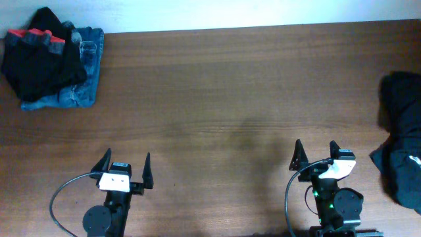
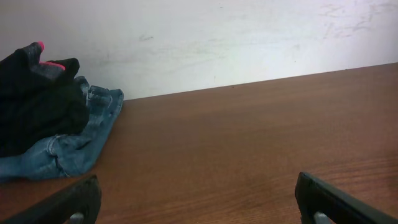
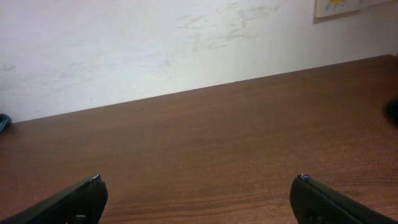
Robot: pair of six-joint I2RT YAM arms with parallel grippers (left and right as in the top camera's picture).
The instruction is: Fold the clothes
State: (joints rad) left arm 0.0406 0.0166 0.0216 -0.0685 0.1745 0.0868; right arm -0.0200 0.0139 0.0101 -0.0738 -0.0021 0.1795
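Two robot arms sit at the near edge of a brown wooden table (image 1: 223, 85), each with one black cable (image 1: 59, 194) looping from its base. The left end effector (image 1: 127, 161) has its two fingers (image 2: 68, 202) spread wide with nothing between them, and the right end effector (image 1: 316, 150) is spread just as wide and also holds nothing. Both point toward the far side, above bare wood. Beyond the right arm, at the table's right edge and well apart from both arms, lies one dark heap (image 1: 401, 138) of crumpled fabric, partly cut off by the edge of the overhead view. Whether it is one piece or several cannot be told. The middle of the table between the arms and the far edge carries only wood grain. In the far left corner sits a second pile made up of two garments. One black garment (image 1: 43, 56) with red trim (image 1: 41, 37) along its top lies bunched on one pair of blue denim jeans (image 1: 82, 92), whose denim shows out from under it on the right and near sides. This pile rests close against a pale, scuffed wall (image 2: 217, 37) that runs behind the table's far edge.
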